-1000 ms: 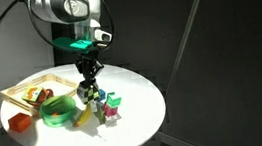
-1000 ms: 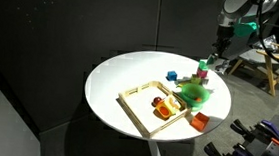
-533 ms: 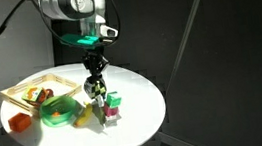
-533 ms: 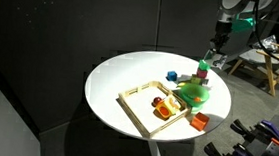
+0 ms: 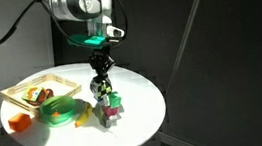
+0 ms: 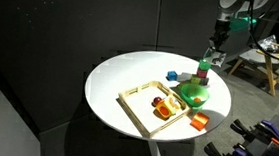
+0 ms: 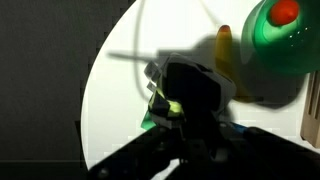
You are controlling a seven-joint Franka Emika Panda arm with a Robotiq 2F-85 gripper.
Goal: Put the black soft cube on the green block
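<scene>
A round white worktop [image 5: 144,110] carries a green block [image 5: 105,113] and a pink block [image 5: 117,103] just below the jaws. A green bowl [image 5: 54,118] sits near them, while a wooden tray [image 5: 16,102] and an orange block [image 5: 17,122] lie well apart from them.

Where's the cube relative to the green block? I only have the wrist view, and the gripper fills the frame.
Observer: In an exterior view the black soft cube hangs in the shut gripper, off the table, just above the green block.
Operator: Centred?
Observer: Hard to say. There it looks slightly off, toward the green bowl.
Operator: Anything else close by?
Observer: A small blue cube sits on the table, apart from the gripper.
</scene>
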